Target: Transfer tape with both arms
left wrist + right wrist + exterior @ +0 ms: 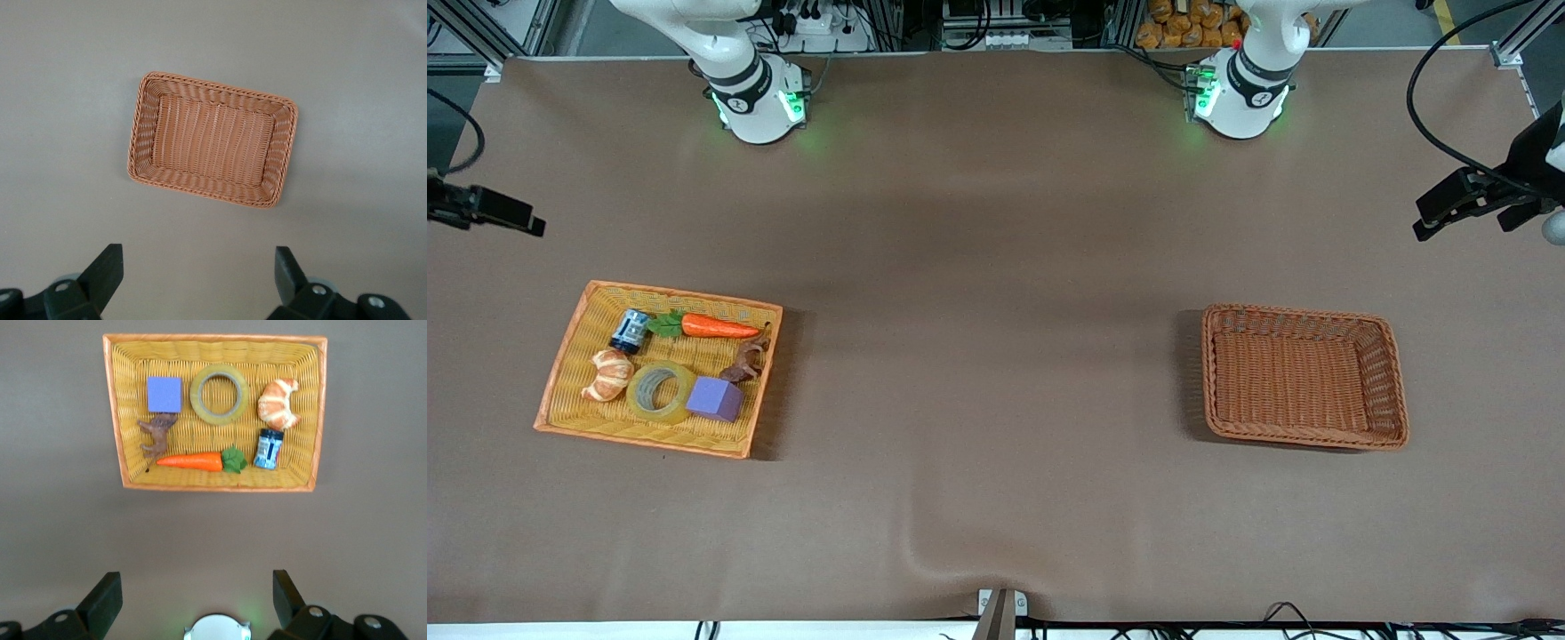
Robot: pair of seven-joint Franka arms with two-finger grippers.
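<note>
One tape (660, 391) is lying flat in the yellow basket (569, 356), beside one purple cube (714, 397), with one croissant (608, 374), one carrot (710, 326), one small can (631, 330) and one brown figure (747, 361). One brown basket (1392, 382) is sitting toward the left arm's end. The left gripper (199, 267) and the right gripper (197, 590) are both hanging wide apart, holding nothing.

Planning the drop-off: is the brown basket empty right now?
Empty. The brown basket shows only bare weave inside; the tape lies in the yellow tray.
</note>
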